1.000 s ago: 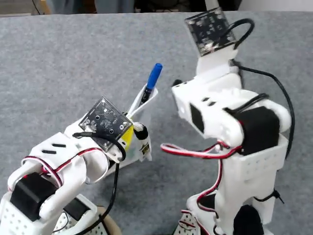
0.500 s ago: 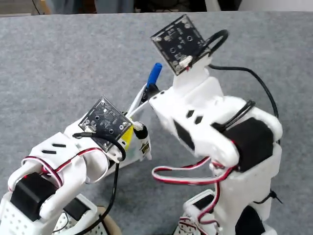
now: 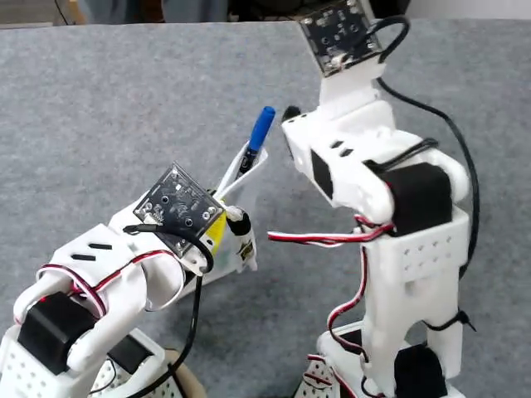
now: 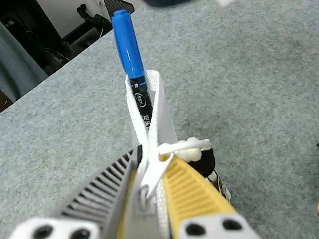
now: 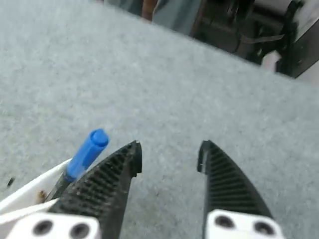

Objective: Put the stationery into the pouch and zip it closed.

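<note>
My left claw [image 4: 152,159] is clamped on the pouch [image 4: 167,127], pinching its soft white edge near the zip pull [image 4: 153,174], so the pouch stands on end over the grey table [image 3: 124,99] with its mouth up. The blue marker [image 4: 127,45] stands in that mouth, black barrel inside, blue cap poking well out. My right claw [image 5: 169,149] hangs wide, holding nothing, with one finger just beside the cap.

I judge the marker light, stiff and a little slick — hard plastic, round, apt to roll or squirt out of a loose pinch. The cap is the part I can reach, so I would close across it from the sides, or set a finger on its top and press it down along its own length.

The pouch is the opposite — limp and thin, folding wherever it is pushed. My left grip is all that holds it upright, so any sideways shove on the marker could tip the mouth or drag the fabric out of that grip.
</note>
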### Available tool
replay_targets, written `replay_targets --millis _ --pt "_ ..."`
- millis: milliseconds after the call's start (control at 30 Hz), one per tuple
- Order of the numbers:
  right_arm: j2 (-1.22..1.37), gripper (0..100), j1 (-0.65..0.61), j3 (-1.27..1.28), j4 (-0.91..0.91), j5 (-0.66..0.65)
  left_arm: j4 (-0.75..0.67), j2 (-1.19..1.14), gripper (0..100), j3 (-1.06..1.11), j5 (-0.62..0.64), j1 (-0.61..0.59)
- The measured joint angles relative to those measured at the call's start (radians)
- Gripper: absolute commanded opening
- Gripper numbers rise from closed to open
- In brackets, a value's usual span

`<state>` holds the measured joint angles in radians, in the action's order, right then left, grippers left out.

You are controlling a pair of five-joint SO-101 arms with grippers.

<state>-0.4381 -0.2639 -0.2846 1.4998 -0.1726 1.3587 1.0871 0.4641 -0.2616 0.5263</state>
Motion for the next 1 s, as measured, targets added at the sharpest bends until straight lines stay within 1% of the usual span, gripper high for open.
replay_targets --millis 167,333,600,800,1000 --pt "0.037 22.6 0.009 -0.023 -0.075 0.0 0.0 0.0 3 0.0 0.0 0.0" --pt "0.094 22.6 -0.018 -0.023 -0.086 0.0 0.0 0.0 3 0.0 0.0 0.0" --pt "0.101 22.6 -0.054 -0.023 -0.083 0.0 0.0 0.0 3 0.0 0.0 0.005" --pt "0.101 22.6 -0.153 0.035 0.006 -0.12 0.0 0.0 3 0.0 0.0 0.005" --pt "0.101 22.6 -0.169 0.051 0.026 -0.124 0.0 0.003 3 0.0 0.0 0.005"
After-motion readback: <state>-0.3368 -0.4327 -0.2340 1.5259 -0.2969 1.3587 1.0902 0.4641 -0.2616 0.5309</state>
